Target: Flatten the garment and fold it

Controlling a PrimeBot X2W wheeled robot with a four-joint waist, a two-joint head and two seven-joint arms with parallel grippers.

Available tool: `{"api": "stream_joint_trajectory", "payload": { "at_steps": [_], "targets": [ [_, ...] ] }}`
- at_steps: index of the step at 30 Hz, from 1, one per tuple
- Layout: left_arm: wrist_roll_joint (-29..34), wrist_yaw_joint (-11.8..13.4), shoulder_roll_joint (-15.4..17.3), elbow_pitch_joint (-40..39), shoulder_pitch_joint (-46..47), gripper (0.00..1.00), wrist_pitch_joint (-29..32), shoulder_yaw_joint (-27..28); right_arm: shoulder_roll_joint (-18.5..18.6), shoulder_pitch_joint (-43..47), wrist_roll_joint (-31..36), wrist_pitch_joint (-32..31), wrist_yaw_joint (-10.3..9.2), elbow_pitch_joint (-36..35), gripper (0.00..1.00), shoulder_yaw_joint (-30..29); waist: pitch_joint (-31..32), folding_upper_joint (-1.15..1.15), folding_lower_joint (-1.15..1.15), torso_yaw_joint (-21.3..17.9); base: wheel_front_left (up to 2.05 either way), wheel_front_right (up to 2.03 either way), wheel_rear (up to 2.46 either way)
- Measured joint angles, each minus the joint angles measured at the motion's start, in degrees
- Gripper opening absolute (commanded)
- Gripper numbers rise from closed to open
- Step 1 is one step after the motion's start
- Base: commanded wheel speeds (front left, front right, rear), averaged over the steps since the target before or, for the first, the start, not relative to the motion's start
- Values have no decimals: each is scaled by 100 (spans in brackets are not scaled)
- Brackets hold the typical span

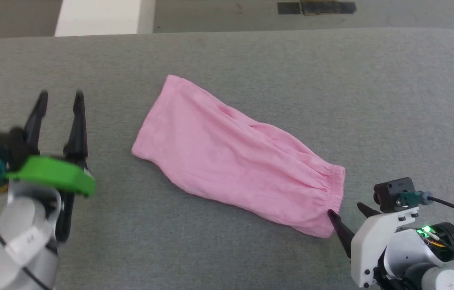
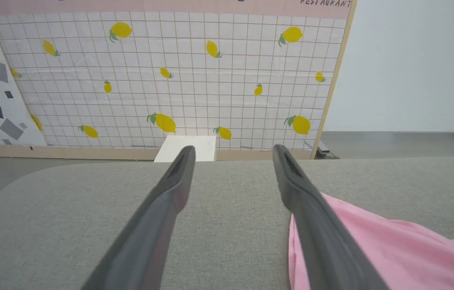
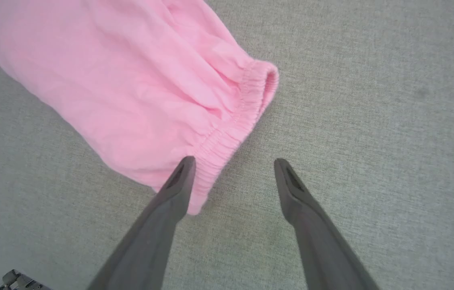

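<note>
The pink garment (image 1: 235, 157) lies folded lengthwise as a long slanted strip on the grey table (image 1: 251, 60), its gathered elastic waistband (image 1: 333, 189) at the near right end. My left gripper (image 1: 61, 100) stands open to the left of the garment, apart from it; its wrist view shows the pink garment (image 2: 392, 249) just right of its open fingers (image 2: 162, 209). My right gripper (image 1: 347, 213) is open at the waistband's near corner, one fingertip (image 3: 182, 173) over the waistband (image 3: 235, 121) edge, nothing held.
Beyond the table's far edge are a grey floor and a white strip (image 1: 98, 16). The left wrist view shows a lemon-patterned panel (image 2: 170, 72) and a white block (image 2: 186, 148) behind the table.
</note>
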State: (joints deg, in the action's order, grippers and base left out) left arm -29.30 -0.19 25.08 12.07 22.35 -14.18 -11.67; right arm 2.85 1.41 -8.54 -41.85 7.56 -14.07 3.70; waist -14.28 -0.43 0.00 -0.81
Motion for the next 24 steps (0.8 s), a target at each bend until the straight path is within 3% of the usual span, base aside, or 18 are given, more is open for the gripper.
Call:
{"api": "stream_joint_trajectory", "payload": {
  "at_steps": [8, 17, 18, 19, 24],
  "targets": [
    [-37, 277, -269, -634, -1271, 100, -38, 299, 2, -520, 266, -241, 0, 868, 100, -10, 129, 0, 0, 353, 0, 0, 0],
    [-22, 224, -493, -789, -1526, 100, -54, 310, 0, -961, 393, -277, 0, 1975, 100, -32, 160, 0, 0, 543, 0, 0, 0],
    [-9, 219, -495, -795, -1526, 100, -54, 305, 1, -990, 392, -276, 0, 2011, 19, -29, 162, 0, 0, 548, 0, 0, 0],
    [-1, 216, -494, -797, -1526, 100, -54, 303, 1, -1021, 398, -263, 0, 2047, 1, -10, 162, 0, 0, 549, 0, 0, 0],
    [-2, 125, -453, -767, -1502, 100, 126, 202, -9, -1125, 392, -126, 1, 2134, 0, 78, 175, 0, 0, 492, 0, 0, 0]
  ]
}}
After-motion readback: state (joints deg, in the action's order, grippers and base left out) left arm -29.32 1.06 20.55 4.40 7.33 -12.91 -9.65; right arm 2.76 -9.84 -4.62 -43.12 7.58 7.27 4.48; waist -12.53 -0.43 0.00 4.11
